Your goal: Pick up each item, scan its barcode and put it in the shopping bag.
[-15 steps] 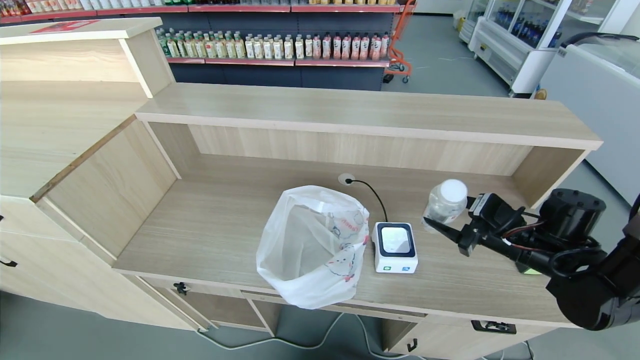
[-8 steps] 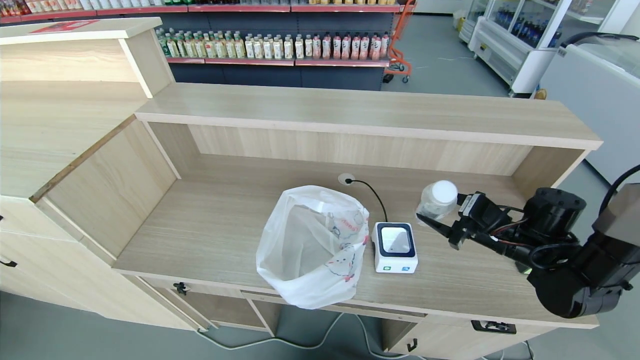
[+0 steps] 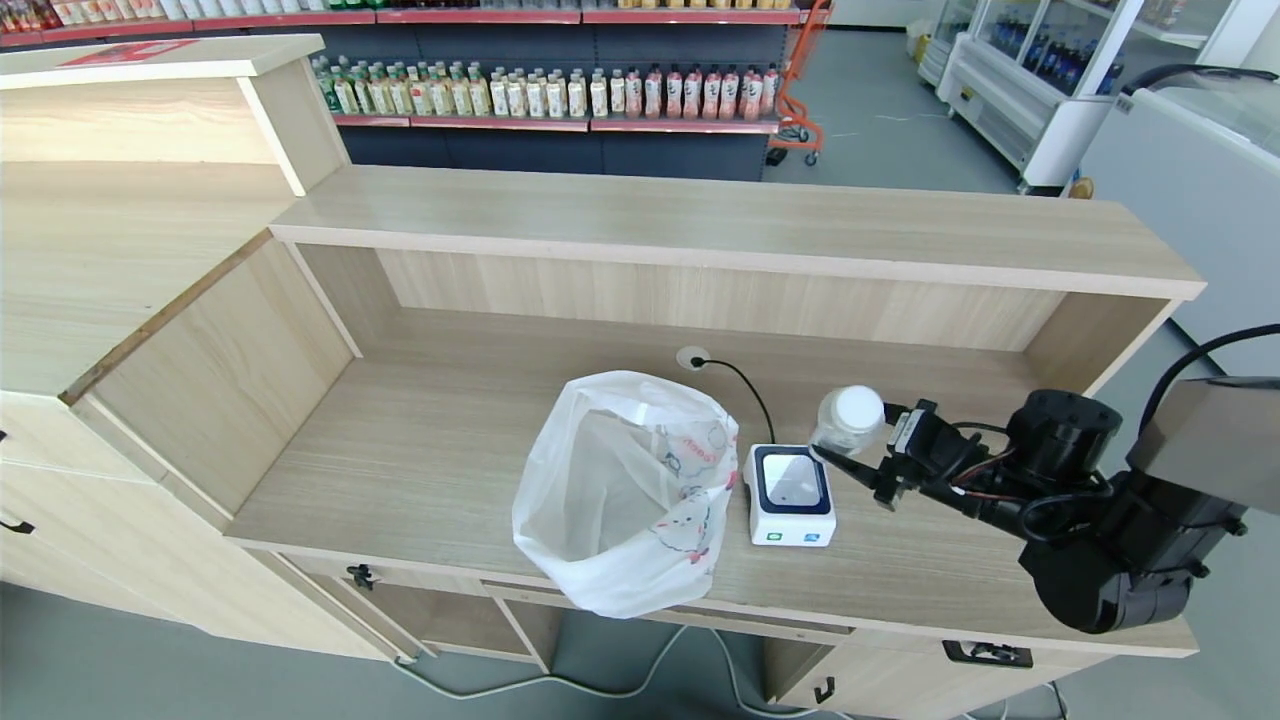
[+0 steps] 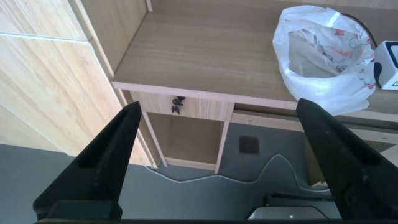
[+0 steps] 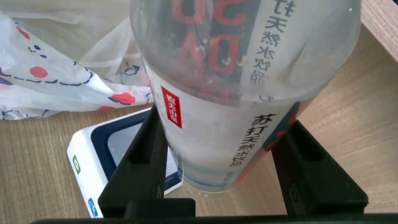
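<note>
Head view first. The right end effector (image 3: 838, 452) is pinching the bottle (image 3: 850, 418) around its body, cap toward the camera, at about 1 o'clock of the scanner (image 3: 790, 492) and just beside its far corner. The shopping bag (image 3: 625, 490) stands open on the surface (image 3: 430, 450) at 9 o'clock of the scanner, touching its side. To my eye this is the scan step: the item is picked but not yet presented. The next move calls for bringing the bottle over the scanner window with the barcode turned to the glass, though I cannot tell where the barcode sits.

Left wrist view now. The left end effector (image 4: 219, 106) hangs high out past the surface's front edge, fingers spread wide and holding nothing, with the bag at roughly 1 o'clock.

Right wrist view. The bottle is clamped between the two dark fingers (image 5: 146, 155). It is clear plastic with clear liquid inside, a see-through label in red and dark print, and a small red tag on the side. The scanner lies beyond it, with the bag's spotted plastic farther off.
</note>
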You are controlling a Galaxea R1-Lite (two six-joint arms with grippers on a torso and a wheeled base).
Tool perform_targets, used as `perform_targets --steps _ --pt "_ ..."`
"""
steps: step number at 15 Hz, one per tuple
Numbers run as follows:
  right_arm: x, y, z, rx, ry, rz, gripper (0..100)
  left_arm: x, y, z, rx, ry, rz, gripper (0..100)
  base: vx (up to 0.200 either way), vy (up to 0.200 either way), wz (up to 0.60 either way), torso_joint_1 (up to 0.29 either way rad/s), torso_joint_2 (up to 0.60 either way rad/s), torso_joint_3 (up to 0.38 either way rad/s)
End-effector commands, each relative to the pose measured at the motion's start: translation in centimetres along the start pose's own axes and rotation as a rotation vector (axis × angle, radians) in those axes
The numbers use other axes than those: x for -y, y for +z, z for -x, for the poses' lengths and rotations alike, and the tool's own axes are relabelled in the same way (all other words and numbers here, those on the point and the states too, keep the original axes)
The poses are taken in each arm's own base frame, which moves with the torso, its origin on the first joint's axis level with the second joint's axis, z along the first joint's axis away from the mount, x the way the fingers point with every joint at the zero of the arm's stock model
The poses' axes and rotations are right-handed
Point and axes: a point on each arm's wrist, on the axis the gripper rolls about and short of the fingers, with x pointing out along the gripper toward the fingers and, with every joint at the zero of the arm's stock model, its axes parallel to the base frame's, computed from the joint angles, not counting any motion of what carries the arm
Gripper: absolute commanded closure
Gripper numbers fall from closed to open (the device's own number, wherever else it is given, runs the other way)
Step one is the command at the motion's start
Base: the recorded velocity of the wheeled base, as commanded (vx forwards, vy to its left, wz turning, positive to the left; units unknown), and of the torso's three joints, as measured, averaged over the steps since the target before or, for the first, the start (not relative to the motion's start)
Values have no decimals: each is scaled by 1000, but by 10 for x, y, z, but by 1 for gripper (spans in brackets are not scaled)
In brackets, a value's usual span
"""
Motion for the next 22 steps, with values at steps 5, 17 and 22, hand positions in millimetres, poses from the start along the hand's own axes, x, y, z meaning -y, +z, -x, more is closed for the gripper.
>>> perform_targets --steps 5,17,22 --pt "-11 -10 -15 10 29 -7 100 0 0 0 -1 0 0 0 0 0 0 0 0 0" --pt "-20 -19 -38 46 43 16 100 0 0 0 -1 0 0 0 0 0 0 0 0 0" --pt "-20 -21 -39 43 43 23 100 0 0 0 1 0 0 0 0 0 0 0 0 0"
